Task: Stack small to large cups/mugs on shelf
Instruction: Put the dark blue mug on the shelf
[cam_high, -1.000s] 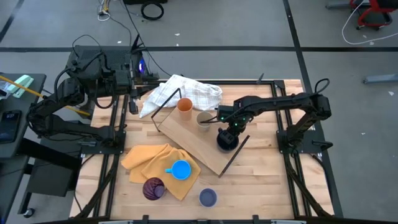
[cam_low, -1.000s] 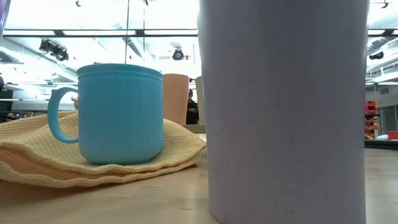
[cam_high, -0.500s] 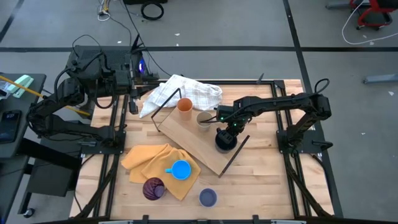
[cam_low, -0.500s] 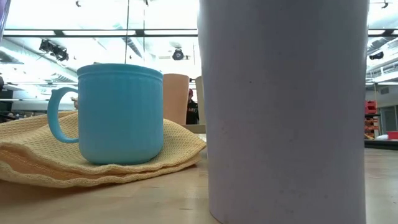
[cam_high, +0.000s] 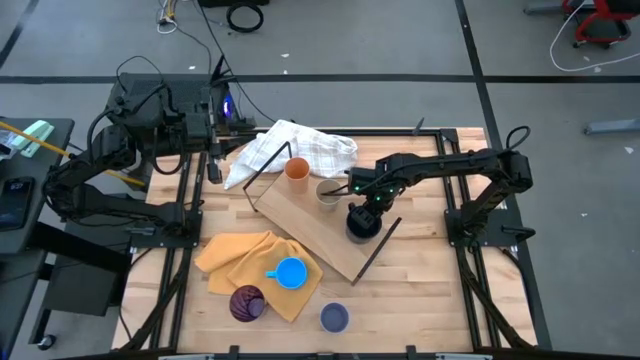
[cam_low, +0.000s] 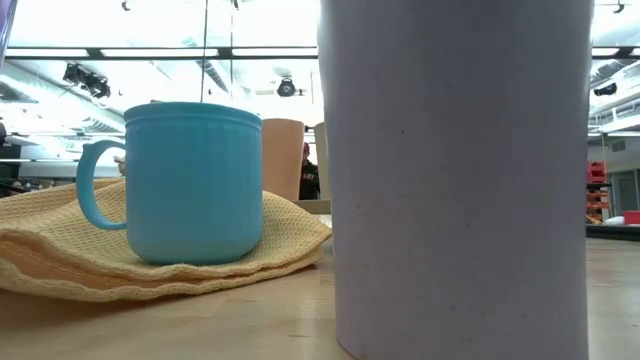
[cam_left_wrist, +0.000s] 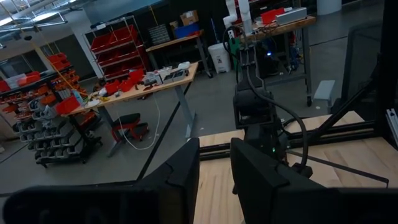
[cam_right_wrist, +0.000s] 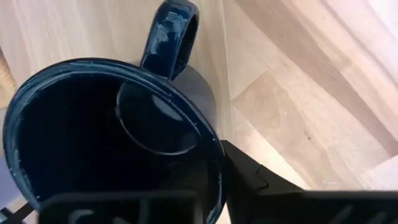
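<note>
A dark navy mug (cam_high: 362, 224) sits on a grey cup on the light-wood shelf (cam_high: 310, 225), at its edge nearest the right arm. The right gripper (cam_high: 366, 214) is directly above it, with one finger reaching down inside the mug and the other outside the wall, so the rim lies between them; whether they press the wall or stand just free of it cannot be told. The right wrist view looks straight into this mug (cam_right_wrist: 112, 134): the inside is dark and holds nothing, its handle (cam_right_wrist: 171, 34) points away over the wood, and the outer finger (cam_right_wrist: 261, 183) lies just beside the rim. On the same board, farther from the gripper, stand an orange cup (cam_high: 297, 169) and a tan cup (cam_high: 328, 192) beside each other. A white checked cloth (cam_high: 290, 148) lies bunched past the board's far end. Nearer the front, a bright blue mug (cam_high: 289, 272) rests on a yellow-orange cloth (cam_high: 240, 258), a dark purple cup (cam_high: 247, 302) touches that cloth's edge, and a pale lavender-blue cup (cam_high: 334, 317) stands alone on the table (cam_high: 420, 290). The low view shows only the blue mug (cam_low: 190, 185) and the pale cup (cam_low: 460, 170) up close. The left gripper (cam_left_wrist: 214, 165) waits folded back off the table's left corner, fingers slightly parted and holding nothing.
</note>
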